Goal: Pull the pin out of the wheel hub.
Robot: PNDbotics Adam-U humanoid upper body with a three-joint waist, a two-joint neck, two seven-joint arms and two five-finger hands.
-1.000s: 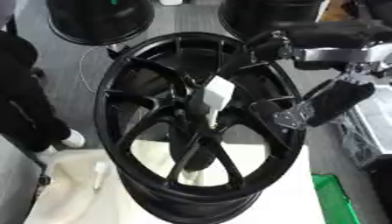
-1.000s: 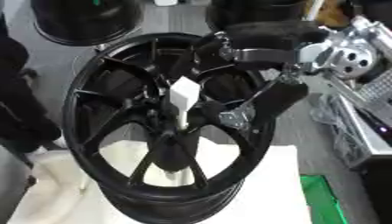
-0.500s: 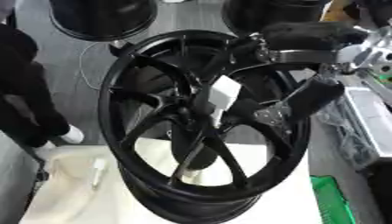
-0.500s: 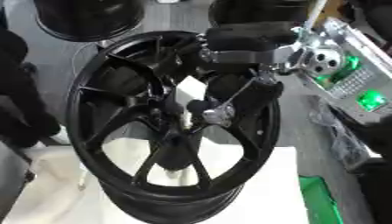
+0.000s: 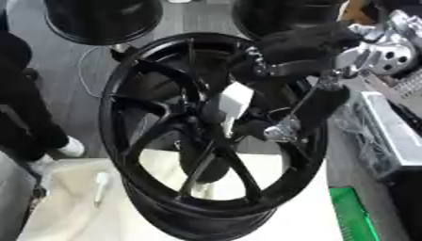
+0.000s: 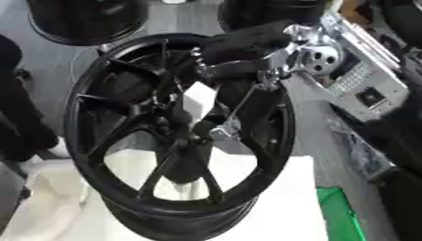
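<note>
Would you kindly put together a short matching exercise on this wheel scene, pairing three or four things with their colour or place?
Things:
1. wheel hub
2. pin
3. right hand
4. box

Descriptions:
A. green, lower right corner
B. black, spoked, lying on a white surface
C. white, near the wheel's centre
D. reaching in from the upper right to the spokes

Pairs: 1-B, 2-C, 3-D, 4-A

wheel hub (image 5: 206, 136) lies flat on the table (image 5: 305, 221), in the middle | right hand (image 5: 284, 129) reaches in from the upper right, before the spokes near the centre | two more wheels (image 5: 103, 19) behind
</note>
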